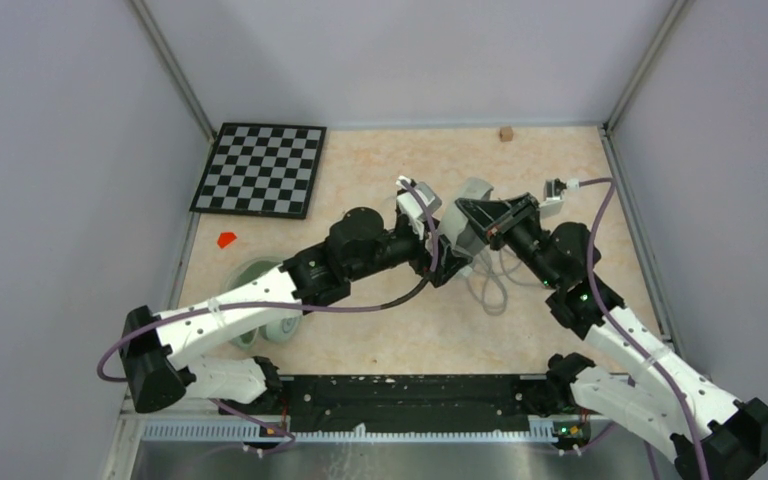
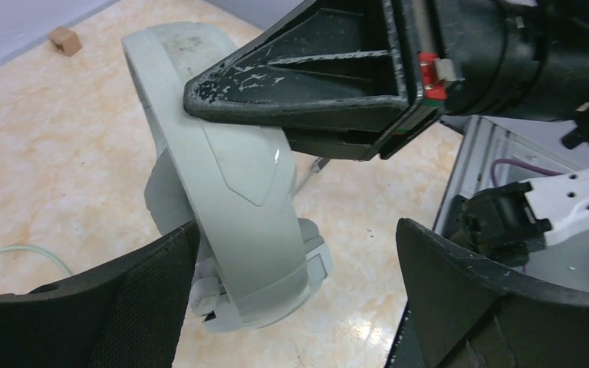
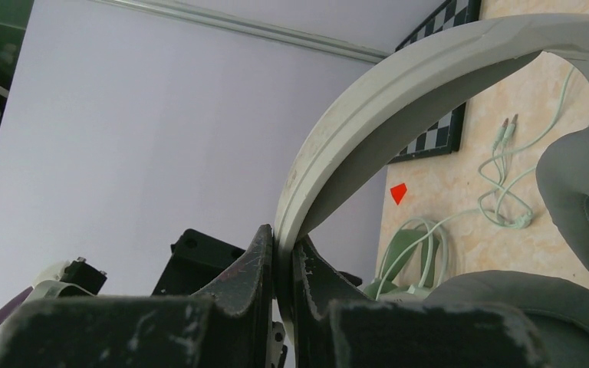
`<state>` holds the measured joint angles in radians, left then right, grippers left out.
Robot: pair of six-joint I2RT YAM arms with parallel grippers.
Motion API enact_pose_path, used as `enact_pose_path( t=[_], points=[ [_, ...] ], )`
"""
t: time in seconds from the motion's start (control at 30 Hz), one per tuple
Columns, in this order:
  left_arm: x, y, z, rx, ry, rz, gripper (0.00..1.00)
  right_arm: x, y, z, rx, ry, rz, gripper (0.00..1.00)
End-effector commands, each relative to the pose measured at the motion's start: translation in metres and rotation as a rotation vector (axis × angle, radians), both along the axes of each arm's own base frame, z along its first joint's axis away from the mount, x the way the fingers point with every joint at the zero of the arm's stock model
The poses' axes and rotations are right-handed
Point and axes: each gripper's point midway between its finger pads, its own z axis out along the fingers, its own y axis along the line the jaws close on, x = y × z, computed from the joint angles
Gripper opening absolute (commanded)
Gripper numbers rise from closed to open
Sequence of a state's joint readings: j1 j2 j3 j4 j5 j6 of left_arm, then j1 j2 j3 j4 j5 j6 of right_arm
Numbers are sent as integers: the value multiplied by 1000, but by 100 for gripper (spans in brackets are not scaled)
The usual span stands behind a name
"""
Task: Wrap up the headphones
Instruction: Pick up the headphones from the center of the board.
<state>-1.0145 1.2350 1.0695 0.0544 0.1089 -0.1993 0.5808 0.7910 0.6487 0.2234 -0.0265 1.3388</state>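
No legible txt, labels or nos. anywhere

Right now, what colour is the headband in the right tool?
Pale grey-white headband, held by the right tool; clearest in the right wrist view.

Overhead looking down, wrist cameras close, sharing headset (image 2: pixel 238 192)

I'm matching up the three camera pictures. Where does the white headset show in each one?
Top external: the white headset sits mid-table, just right of centre.
Left wrist: its headband fills the centre, running from upper left down to the bottom.
Right wrist: the headband arcs from bottom centre to the upper right.
Shared landmark: the right gripper, shut on the headband, at the top of the left wrist view and the bottom of its own.
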Motion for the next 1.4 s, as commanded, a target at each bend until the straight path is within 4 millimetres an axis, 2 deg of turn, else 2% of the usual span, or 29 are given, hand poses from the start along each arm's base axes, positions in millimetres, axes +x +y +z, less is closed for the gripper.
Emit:
enact_pose_path(
  t=[0.0,0.27,0.4,0.63,0.77,0.83,0.9,1.03,1.13,1.27,1.37],
  points=[
    [20,0,24,-50,-97,120,99,-15,-11,63,111,-164,-12,0],
    [20,-2,20,-68,-94,112,98,-23,-9,66,95,-177,19,0],
    [18,-9,11,-79,-70,90,80,-20,-9,57,93,-156,11,0],
    [17,-12,-20,-65,-21,92,77,-14,-10,47,104,-134,-8,0],
    [19,-11,-19,-74,-7,109,59,-12,-5,45,74,-148,6,1],
    [21,-7,-13,-95,1,139,47,-14,-1,44,19,-183,22,10],
    [23,0,-7,-126,21,175,38,-15,2,42,-68,-218,34,26],
    [18,12,8,-203,54,198,31,-27,0,36,-278,-366,58,55],
    [8,18,22,-248,86,177,28,-41,-12,28,-444,-487,51,65],
    [1,26,32,-286,128,173,27,-64,-37,24,-622,-686,-2,70],
    [-2,29,40,-312,137,172,27,-89,-34,22,-661,-883,48,72]
  ],
)
